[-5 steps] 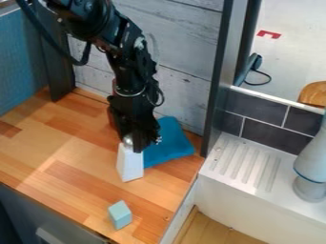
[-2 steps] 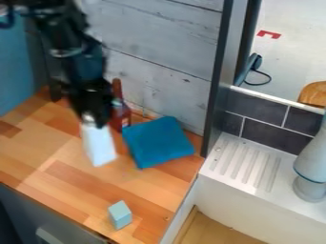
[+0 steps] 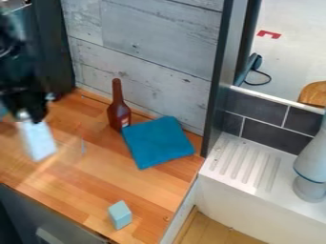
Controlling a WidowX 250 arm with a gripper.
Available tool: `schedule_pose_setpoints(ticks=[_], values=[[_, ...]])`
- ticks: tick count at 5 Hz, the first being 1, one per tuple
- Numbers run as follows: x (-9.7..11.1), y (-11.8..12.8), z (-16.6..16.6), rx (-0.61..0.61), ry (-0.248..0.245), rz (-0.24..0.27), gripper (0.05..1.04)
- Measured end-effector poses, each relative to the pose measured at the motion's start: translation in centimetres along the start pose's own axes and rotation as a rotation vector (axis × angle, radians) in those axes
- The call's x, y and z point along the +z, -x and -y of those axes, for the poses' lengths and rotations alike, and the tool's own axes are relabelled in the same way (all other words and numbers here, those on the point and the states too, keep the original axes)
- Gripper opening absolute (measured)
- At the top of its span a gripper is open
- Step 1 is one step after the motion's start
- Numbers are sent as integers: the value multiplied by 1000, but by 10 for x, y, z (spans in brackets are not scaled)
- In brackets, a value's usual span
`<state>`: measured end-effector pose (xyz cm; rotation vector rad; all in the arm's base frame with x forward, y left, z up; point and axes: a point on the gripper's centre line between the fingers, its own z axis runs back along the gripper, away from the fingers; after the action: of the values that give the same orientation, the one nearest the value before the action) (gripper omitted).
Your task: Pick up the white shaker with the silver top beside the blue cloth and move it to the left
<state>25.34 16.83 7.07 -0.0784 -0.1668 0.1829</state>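
End effector: black gripper [image 3: 25, 114], at L side of camera view, over the rear L part of the wood counter [image 3: 96, 183]. Status: closed on a white tapered item [image 3: 38, 143] w/ a small rounded grey top, gripped at that top end. Item hangs below the gripper, tilted, lower end toward view's R; edges blurred. Clearance betw. its lower end and the counter can't be confirmed.

Counter, rear: dk. brown bottle [image 3: 119, 116], upright, long neck, pale label low on its body, near the grey plank wall [image 3: 159, 52]. Blue cloth [image 3: 157, 143] lies flat just R of the bottle — its L corner by the bottle's base, contact n/c.

Counter, front: lt. blue block [image 3: 119, 215], well apart from cloth and bottle, near the front edge.

R of counter: white ridged drainboard [image 3: 245, 164] adj. to sink w/ wood-toned bottom [image 3: 210, 233]. Pale grey rounded obj. [image 3: 310, 164] stands on the drainboard at view's R edge. Dk. grey tiles [image 3: 258, 105] behind; dk. vertical post [image 3: 219, 81] betw. plank wall and tiles. Beyond tiles: brown wooden obj. [image 3: 313, 94], partly cut off by the view's edge; also red mark [image 3: 269, 34] on pale surface.
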Motion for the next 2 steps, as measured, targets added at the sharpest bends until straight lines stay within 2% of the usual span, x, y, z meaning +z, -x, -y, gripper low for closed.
schedule_pose_setpoints(ticks=[1,2], values=[[-27,4,-21,-21,-17,-48,521],[-37,3,-23,-94,-41,-13,521]])
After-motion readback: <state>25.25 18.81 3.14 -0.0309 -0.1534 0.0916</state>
